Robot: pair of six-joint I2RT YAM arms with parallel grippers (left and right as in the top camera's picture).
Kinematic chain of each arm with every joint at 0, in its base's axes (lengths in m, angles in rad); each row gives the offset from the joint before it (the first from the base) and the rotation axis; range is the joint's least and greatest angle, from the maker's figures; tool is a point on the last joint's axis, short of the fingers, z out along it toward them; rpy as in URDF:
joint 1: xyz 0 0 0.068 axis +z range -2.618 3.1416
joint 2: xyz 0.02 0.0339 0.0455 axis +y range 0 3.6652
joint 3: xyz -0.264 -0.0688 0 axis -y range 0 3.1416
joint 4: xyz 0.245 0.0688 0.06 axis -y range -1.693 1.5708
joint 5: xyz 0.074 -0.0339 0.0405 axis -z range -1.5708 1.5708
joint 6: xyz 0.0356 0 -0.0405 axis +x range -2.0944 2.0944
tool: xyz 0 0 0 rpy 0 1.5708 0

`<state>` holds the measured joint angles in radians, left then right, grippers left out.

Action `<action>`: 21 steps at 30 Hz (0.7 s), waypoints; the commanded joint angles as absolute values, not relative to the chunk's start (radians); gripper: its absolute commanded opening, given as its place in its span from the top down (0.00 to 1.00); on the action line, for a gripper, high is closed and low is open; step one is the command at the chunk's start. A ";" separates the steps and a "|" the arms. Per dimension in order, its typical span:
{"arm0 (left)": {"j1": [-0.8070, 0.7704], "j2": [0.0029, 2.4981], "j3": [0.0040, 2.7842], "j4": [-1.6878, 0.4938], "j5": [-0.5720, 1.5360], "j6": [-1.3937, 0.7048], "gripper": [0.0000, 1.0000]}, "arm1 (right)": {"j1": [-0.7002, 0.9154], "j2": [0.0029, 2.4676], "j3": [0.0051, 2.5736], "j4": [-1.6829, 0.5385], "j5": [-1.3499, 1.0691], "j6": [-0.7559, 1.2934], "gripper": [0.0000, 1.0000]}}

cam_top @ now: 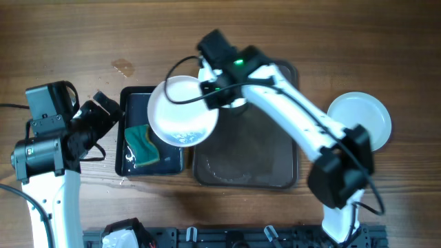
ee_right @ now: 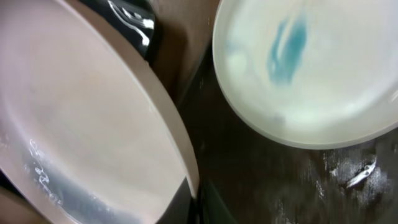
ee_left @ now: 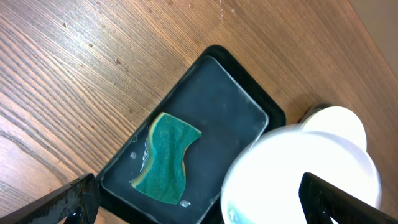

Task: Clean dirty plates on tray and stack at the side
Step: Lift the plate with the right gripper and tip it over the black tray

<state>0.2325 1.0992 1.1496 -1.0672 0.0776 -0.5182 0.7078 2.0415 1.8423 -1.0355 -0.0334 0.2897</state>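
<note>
My right gripper (cam_top: pixel 213 93) is shut on the rim of a white plate (cam_top: pixel 180 111) and holds it tilted above the gap between the two trays; the wrist view shows the rim pinched (ee_right: pixel 194 198) and water on the plate (ee_right: pixel 81 124). A second plate with a blue smear (ee_right: pixel 298 68) lies on the dark tray (cam_top: pixel 244 172), mostly hidden under the arm in the overhead view. A green sponge (cam_top: pixel 141 145) lies in the small wet tray (cam_top: pixel 157 169). My left gripper (cam_top: pixel 103 114) is open and empty, left of that tray; its fingers (ee_left: pixel 205 205) frame the sponge (ee_left: pixel 168 158).
A clean white plate (cam_top: pixel 360 120) sits on the table at the right. A small stain (cam_top: pixel 124 67) marks the wood at the back left. A dark rack runs along the front edge (cam_top: pixel 234 238).
</note>
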 commanded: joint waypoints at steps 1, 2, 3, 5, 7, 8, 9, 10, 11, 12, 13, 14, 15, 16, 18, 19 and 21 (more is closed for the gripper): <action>0.240 1.094 1.168 -1.068 0.093 -0.528 0.00 | 0.807 2.036 1.891 -0.968 0.337 0.403 0.96; 0.240 1.094 1.168 -1.068 0.093 -0.528 0.00 | 0.830 2.030 1.891 -0.952 0.391 0.405 0.96; 0.240 1.094 1.168 -1.068 0.093 -0.528 0.00 | 0.856 2.024 1.891 -0.939 0.443 0.406 0.96; 0.240 1.094 1.168 -1.068 0.093 -0.528 0.00 | 0.918 2.009 1.890 -0.927 0.575 0.424 0.96; 0.240 1.094 1.168 -1.068 0.093 -0.528 0.00 | 0.978 1.998 1.890 -0.928 0.716 0.430 0.96; 0.240 1.094 1.168 -1.068 0.093 -0.528 0.00 | 1.010 1.997 1.890 -0.928 0.796 0.430 0.96; 0.240 1.094 1.168 -1.068 0.093 -0.528 0.00 | 1.045 1.997 1.890 -0.928 0.876 0.429 0.96; 0.240 1.094 1.168 -1.068 0.093 -0.528 0.00 | 1.074 1.997 1.890 -0.929 0.944 0.429 0.96; 0.240 1.094 1.168 -1.068 0.093 -0.528 0.00 | 1.098 1.997 1.890 -0.929 0.994 0.429 0.96; 0.240 1.094 1.168 -1.068 0.093 -0.528 0.00 | 1.124 1.997 1.890 -0.928 1.045 0.429 0.96; 0.240 1.094 1.168 -1.068 0.093 -0.528 0.00 | 1.145 1.997 1.890 -0.928 1.090 0.429 0.96; 0.240 1.094 1.168 -1.068 0.093 -0.528 0.00 | 1.159 1.997 1.890 -0.928 1.123 0.429 0.96; 0.240 1.094 1.168 -1.068 0.093 -0.528 0.00 | 1.184 1.997 1.890 -0.927 1.180 0.429 0.96; 0.240 1.094 1.168 -1.068 0.093 -0.528 0.00 | 1.200 1.997 1.890 -0.927 1.211 0.429 0.96; 0.240 1.094 1.168 -1.068 0.093 -0.528 0.00 | 1.241 1.996 1.890 -0.930 1.276 0.428 0.96; 0.240 1.094 1.168 -1.068 0.093 -0.528 0.00 | 1.248 1.995 1.890 -0.930 1.293 0.428 0.96; 0.240 1.094 1.168 -1.068 0.093 -0.528 0.00 | 1.261 1.995 1.890 -0.929 1.319 0.428 0.96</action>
<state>0.2325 1.0992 1.1496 -1.0698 0.0776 -0.5182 1.2415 2.0377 1.8599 -0.9333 1.1793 0.4076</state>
